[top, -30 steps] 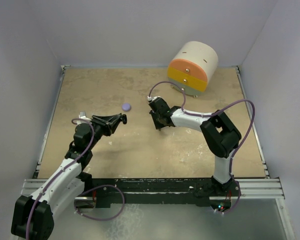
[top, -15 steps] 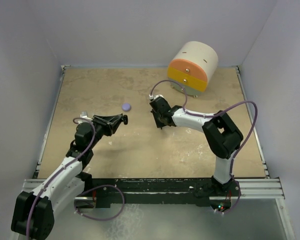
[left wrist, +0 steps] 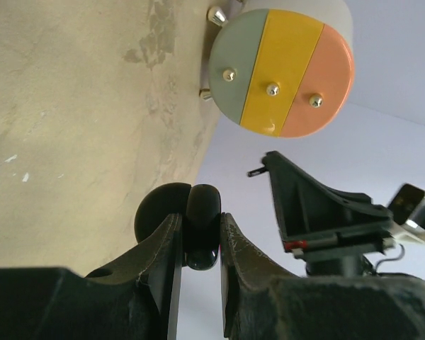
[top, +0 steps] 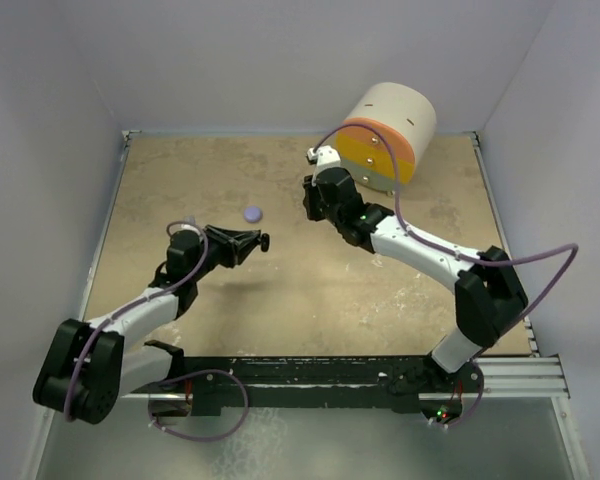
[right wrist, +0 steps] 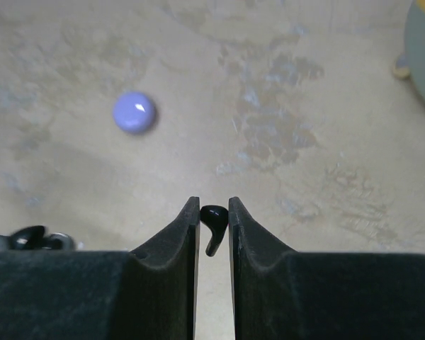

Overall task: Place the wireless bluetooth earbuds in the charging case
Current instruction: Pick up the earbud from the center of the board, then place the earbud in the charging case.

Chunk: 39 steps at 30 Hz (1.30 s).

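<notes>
Black earbud [right wrist: 213, 215] pinched between right fingers [right wrist: 187, 237] (left fingers [left wrist: 167, 248] clamp case [left wrist: 200, 210]).

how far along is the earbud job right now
Done: no earbud visibly seated yet. In hand: the right fingers pinch a black earbud, the left fingers clamp the black case, the two held apart. Left: put that earbud in the case; a lavender puck lies untouched on the table.

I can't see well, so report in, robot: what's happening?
Left gripper shut on black case. Right gripper shut on black earbud. Lavender puck lies clear of both.
</notes>
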### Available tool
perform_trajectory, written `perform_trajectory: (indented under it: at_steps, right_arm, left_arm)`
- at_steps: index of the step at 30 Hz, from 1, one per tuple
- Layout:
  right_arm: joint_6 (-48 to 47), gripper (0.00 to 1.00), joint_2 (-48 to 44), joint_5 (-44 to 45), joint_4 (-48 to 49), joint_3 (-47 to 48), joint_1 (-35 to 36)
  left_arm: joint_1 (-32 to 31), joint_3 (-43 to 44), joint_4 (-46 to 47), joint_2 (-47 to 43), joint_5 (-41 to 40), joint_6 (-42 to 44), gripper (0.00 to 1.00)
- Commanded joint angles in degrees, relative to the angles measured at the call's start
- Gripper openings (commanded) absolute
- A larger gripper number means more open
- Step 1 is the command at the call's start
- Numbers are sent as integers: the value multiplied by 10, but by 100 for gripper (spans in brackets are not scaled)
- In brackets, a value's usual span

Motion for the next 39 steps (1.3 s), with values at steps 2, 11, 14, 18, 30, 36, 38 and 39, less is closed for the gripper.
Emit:
perform_trajectory:
  at_steps: [2,11,14,18,30,36,38,39]
  right_arm:
    - [-30,0,-64,5,101,-21,-1]
    - [-61,0,-124,-29,172,-67,8]
    - [-67,0,-143,-37,193,-87,10]
    - [-82,0,-162,-56,218,-114,12]
    - [-118,0,-199,-92,279,-170,20]
    - [-140,0,-220,-97,312,-201,20]
    - [-147,0,-227,-98,318,-207,20]
    - [-149,0,-227,-98,320,-209,20]
  left_arm:
    - [-28,73,109,67,26,-16,0]
    - [-85,109,298,221,32,-118,0]
    - [-94,116,299,231,25,-115,0]
    - [-98,122,306,237,22,-123,0]
    - [-111,154,333,267,30,-150,0]
    - [-118,164,337,269,35,-151,0]
    - [-119,163,338,268,37,-152,0]
    - [-119,163,338,268,38,-152,0]
